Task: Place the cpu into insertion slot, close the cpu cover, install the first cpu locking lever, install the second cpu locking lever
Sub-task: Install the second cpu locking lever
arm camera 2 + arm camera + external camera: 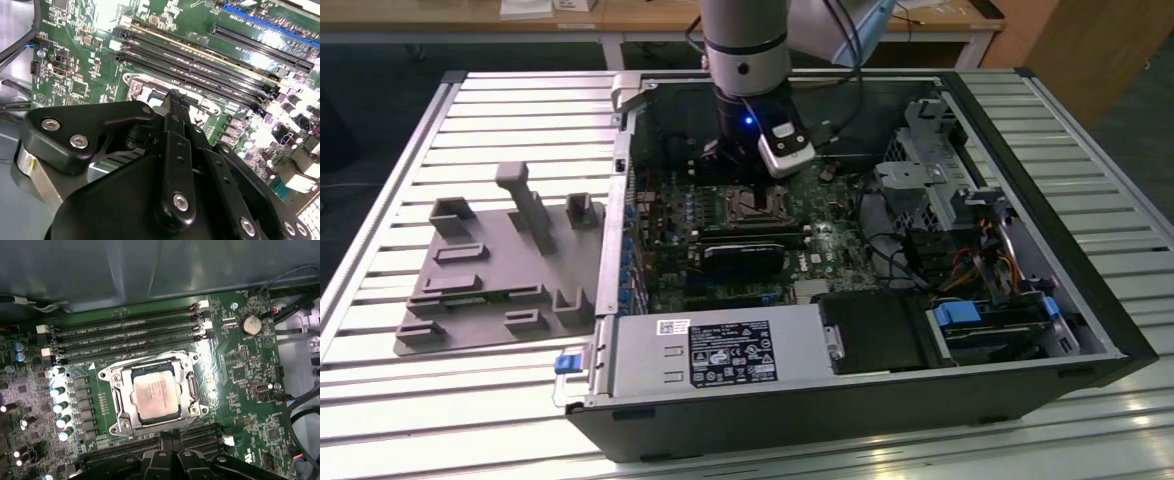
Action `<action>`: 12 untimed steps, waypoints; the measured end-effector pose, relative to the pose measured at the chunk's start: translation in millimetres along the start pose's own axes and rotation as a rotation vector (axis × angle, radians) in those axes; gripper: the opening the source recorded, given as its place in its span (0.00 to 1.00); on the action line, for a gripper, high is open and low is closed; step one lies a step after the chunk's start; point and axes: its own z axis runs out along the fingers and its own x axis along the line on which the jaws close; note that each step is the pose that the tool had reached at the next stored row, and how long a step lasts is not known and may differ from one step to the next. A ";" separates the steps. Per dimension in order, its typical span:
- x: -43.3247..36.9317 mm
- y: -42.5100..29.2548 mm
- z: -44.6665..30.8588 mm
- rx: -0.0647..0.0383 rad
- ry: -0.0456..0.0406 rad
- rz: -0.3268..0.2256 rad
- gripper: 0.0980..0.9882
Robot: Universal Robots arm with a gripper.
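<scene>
The cpu (155, 397), a pale silvery square chip, lies flat in the insertion slot (114, 427) on the green board. The cpu cover (121, 392), a silvery metal frame, lies down around it with the chip's face showing through its window. Thin lever rods run along the socket's edges; I cannot tell whether they are latched. My gripper (172, 450) hangs just above the socket, beside its edge, with its fingers together and nothing between them. In the second wrist view the gripper (175, 100) tapers to a point over the socket rim (137, 87). In the exterior view the gripper (736, 165) stands above the insertion slot (754, 205).
Long black memory slots (130, 332) run beside the socket. A black card (747, 258) lies just in front of it, then the power supply (720, 355). Cables and a drive cage (921, 180) fill the case's right. A grey fixture tray (494, 270) sits at the exterior view's left.
</scene>
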 end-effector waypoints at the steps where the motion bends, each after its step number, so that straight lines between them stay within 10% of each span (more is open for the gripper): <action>1: -0.3 -1.5 0.1 -0.008 0.0017 0.001 0.01; 12: 1.1 -12.5 0.9 -0.025 0.0051 0.002 0.01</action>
